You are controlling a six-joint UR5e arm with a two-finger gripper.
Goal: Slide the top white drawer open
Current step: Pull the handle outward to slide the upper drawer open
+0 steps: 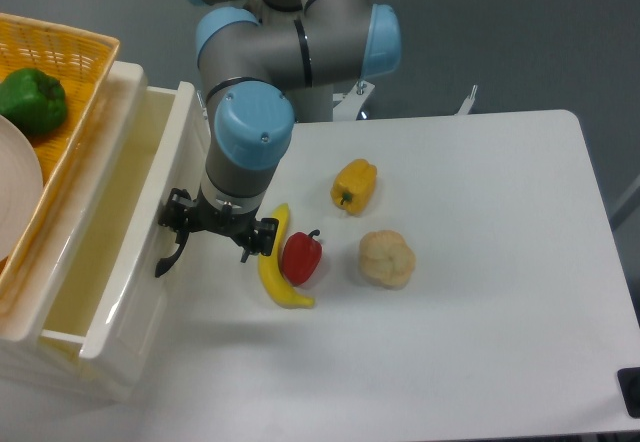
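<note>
Camera: one top white drawer (pixel 110 252), open.

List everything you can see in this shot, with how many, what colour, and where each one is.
top white drawer: one, cream-white, left, pulled partly open, inside looks empty
black handle: one, on the drawer front
wicker basket: one, yellow, on the cabinet top, far left
green pepper: one, in the basket
white plate: one, partly cut off, in the basket
banana: one, yellow, on the table beside the drawer
red pepper: one, touching the banana
yellow pepper: one, mid-table
cauliflower: one, off-white, right of the red pepper
table: one, white
gripper: one, black, at the handle, on a grey and blue arm
</note>
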